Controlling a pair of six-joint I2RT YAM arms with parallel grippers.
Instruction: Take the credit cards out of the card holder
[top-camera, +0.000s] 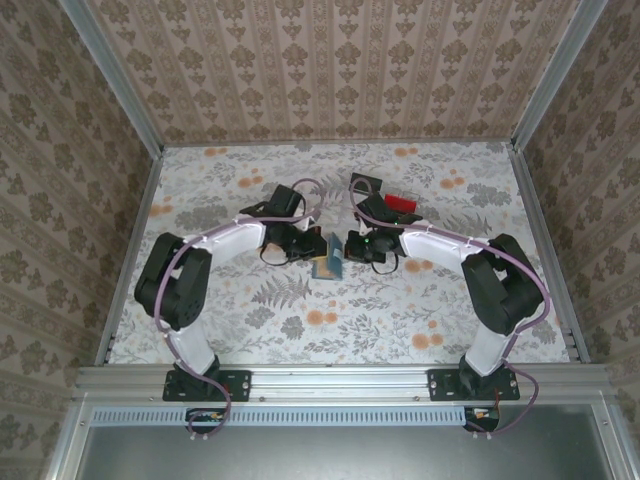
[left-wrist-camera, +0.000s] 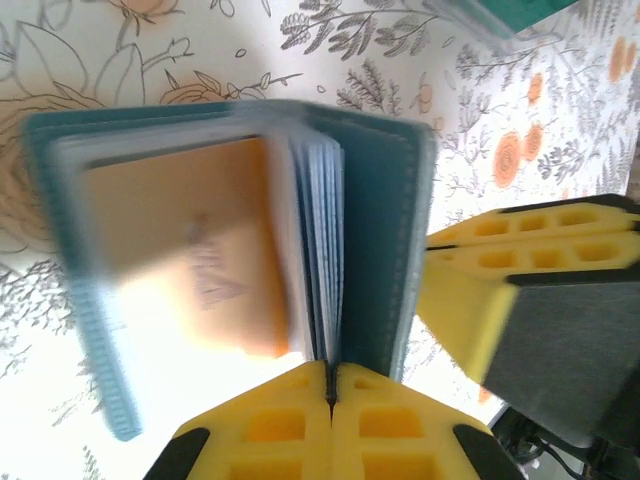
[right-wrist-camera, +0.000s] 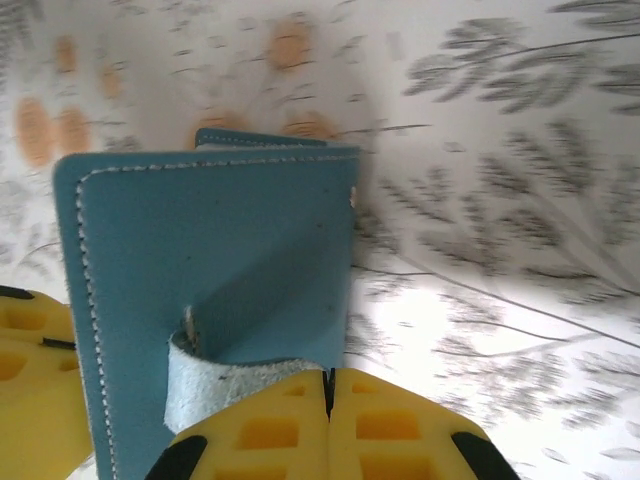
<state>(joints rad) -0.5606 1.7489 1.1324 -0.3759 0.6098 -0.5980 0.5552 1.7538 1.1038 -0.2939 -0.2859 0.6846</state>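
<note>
The teal card holder (top-camera: 328, 264) sits mid-frame, open. The left gripper (left-wrist-camera: 330, 395) pinches its bottom edge, and the right gripper (right-wrist-camera: 327, 400) pinches its tab (right-wrist-camera: 200, 378). The orange card (left-wrist-camera: 185, 255) lies just up-left of the left gripper.

Item one: card holder (left-wrist-camera: 385, 230), teal, standing open like a book, clear sleeves fanned at its spine. You see an orange-tan credit card (left-wrist-camera: 190, 260), blurred, in the front sleeve.

Item two: left gripper (left-wrist-camera: 330, 385), yellow fingers pressed together at the sleeves' lower edge.

Item three: right gripper (left-wrist-camera: 440, 265), touching the holder's outer cover.

Backing: floral surface (left-wrist-camera: 560, 90).
</note>
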